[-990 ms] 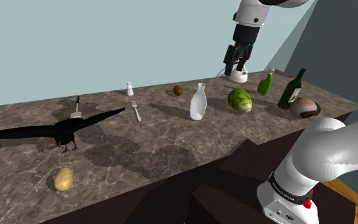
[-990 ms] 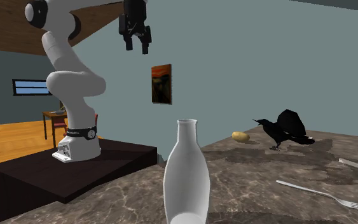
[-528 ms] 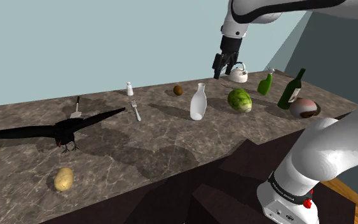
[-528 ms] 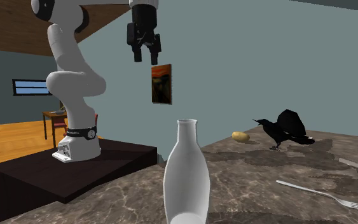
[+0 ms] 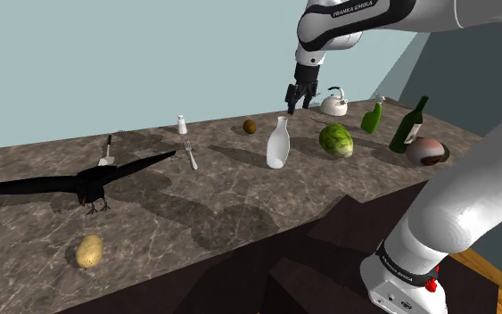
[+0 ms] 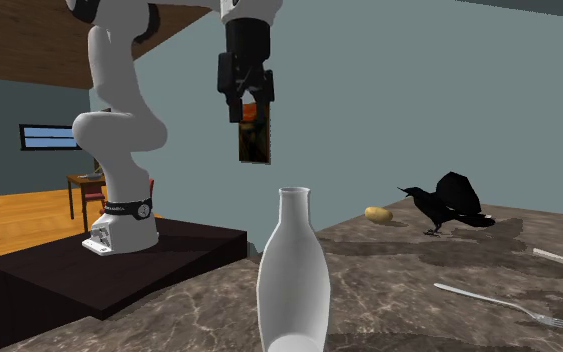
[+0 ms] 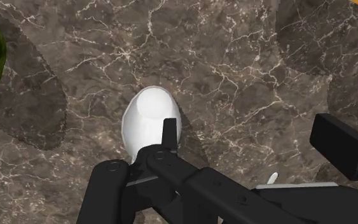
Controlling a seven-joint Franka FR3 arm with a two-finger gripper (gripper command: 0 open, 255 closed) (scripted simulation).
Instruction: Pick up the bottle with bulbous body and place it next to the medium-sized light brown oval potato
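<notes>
end effector up in the air above the tabletop, fingers spread apart and nothing between them, hanging just above the white bottle and a shade towards the shoulder view's right. from the wrist view the end effector looks straight down, and the bottle sits under one finger, not between the pair. the bottle stands upright mid-tabletop, a green melon near it on the shoulder view's right, a fork on its left. the potato lies well apart, near the front edge, just in front of a black crow. in the second exterior view the end effector hangs in front of a wall painting, with the bottle up close.
</notes>
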